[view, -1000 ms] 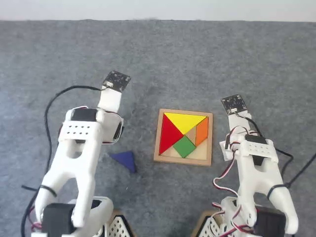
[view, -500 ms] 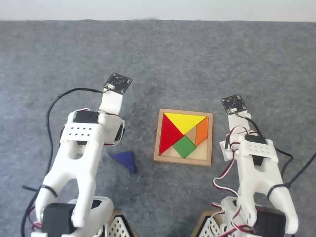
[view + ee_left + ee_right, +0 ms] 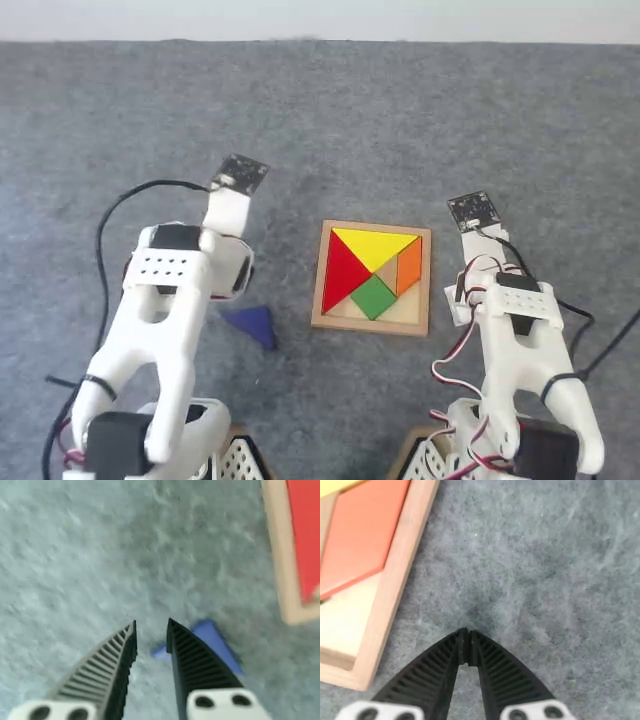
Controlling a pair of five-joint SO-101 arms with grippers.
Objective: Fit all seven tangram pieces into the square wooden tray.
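Left claw (image 3: 151,624) is hanging just over the grey worktop (image 3: 420,120) with its fingers only a narrow gap apart and nothing between them. The blue triangle (image 3: 216,644) is lying flat right beside one fingertip, a little way off the left side of the wooden tray (image 3: 318,278). I'd say the claw is needing to open wider and shift across so both fingers are straddling the piece before dropping, otherwise it's probably just nudging it away. The tray is showing bare wood along its near edge. Right claw (image 3: 466,635) is sitting closed and empty beside the tray.

Grey felt-like mat (image 3: 420,120) covers the table below a pale wall strip (image 3: 320,18).
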